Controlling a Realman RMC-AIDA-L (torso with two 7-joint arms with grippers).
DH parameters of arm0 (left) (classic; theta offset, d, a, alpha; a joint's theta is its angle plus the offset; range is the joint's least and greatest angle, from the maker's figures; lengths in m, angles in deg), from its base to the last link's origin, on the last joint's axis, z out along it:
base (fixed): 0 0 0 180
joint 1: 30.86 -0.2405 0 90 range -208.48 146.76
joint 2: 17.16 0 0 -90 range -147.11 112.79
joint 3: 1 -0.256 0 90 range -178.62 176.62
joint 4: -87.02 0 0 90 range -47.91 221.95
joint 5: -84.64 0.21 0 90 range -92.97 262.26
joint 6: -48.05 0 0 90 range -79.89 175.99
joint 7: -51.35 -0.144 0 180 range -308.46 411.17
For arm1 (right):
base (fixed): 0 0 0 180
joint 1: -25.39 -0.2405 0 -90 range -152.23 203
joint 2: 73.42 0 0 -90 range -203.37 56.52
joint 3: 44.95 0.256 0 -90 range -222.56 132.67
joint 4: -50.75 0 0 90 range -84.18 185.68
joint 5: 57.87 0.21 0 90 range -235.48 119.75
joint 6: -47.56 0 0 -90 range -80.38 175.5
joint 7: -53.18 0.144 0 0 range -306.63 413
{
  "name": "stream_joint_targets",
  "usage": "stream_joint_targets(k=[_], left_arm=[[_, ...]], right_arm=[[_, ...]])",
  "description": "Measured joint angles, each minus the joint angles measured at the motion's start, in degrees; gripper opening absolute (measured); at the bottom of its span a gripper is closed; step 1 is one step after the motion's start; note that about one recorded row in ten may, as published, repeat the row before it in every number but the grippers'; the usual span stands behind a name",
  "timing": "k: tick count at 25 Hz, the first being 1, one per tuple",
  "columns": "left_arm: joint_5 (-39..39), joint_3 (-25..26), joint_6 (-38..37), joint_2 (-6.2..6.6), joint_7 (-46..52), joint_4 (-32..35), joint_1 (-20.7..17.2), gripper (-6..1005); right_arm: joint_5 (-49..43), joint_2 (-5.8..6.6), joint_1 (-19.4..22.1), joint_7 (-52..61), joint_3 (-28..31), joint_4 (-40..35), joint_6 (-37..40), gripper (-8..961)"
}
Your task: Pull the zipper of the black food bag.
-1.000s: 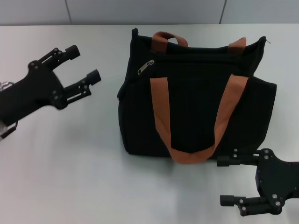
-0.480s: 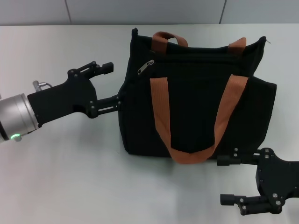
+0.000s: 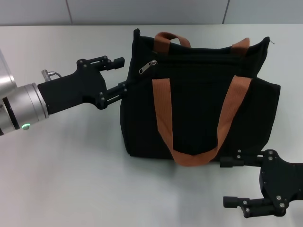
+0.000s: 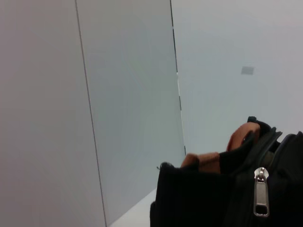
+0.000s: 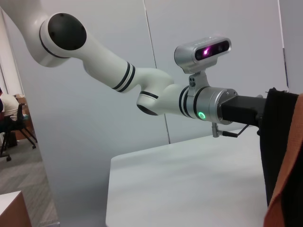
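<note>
The worktop is pale and plain, backed by grey wall panels. On it lies the black food bag with orange-brown straps. The zipper, a small silver tab, sits near the bag's upper left corner. The left tool has its fingers spread, one fingertip touching the bag's left edge, the tab just beside it. The right tool rests near the bag's lower right corner, fingers spread, holding nothing. The left wrist view shows the zipper close up, hanging from the zip line. Only the right wrist view shows the left arm's white links and a chair beyond the worktop.
</note>
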Motion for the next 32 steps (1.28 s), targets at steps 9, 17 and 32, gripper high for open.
stream_joint_targets(k=[9, 17, 32], left_arm=[[-1.7, 0.2, -1.4, -0.03, -1.6, -0.1, 0.5, 366], [-2.7, 0.4, -4.2, -0.14, -4.5, -1.5, -0.6, 107], [-7.8, 0.9, -6.5, -0.17, -12.7, -6.2, -2.5, 16]], right_arm=[[0.1, -0.07, 0.0, 0.0, 0.1, 0.0, 0.1, 766], [1.2, -0.16, -0.4, 0.3, 0.4, 0.6, 2.2, 766], [18.9, 1.53, -6.1, 37.8, 0.5, 0.4, 4.0, 765]])
